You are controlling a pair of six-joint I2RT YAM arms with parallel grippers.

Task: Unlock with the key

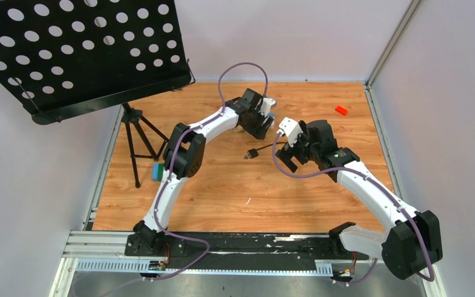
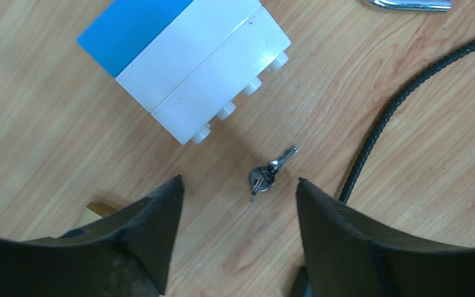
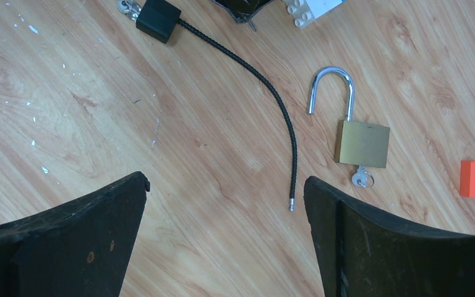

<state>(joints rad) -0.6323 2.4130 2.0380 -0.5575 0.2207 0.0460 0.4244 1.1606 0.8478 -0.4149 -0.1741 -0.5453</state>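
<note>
Key (image 2: 266,175) lies flat on the tabletop (image 2: 49,142), bare wood all round it. Left fingers (image 2: 154,229) are open and straddle it, one each side, touching nothing.

From the key, the white and blue block (image 2: 185,62) is near at 11 o'clock and the black cable (image 2: 396,105) passes at 3 o'clock. Neither touches it.

Handling, my read: tiny, light, rigid, smooth metal. Being thin and flat on wood, it is likely to skid or pivot rather than lift if the pinch is off centre.

Take it by the round head at the 7 o'clock end, leaving the blade, which points to 1 o'clock, free for the lock. Something small hangs off the head, maybe a ring or a second key; too small to tell.

Right fingers (image 3: 99,235) are spread wide and hold nothing. At 2 o'clock from them lies a brass padlock (image 3: 362,143), shackle up, with another key in its base.
</note>
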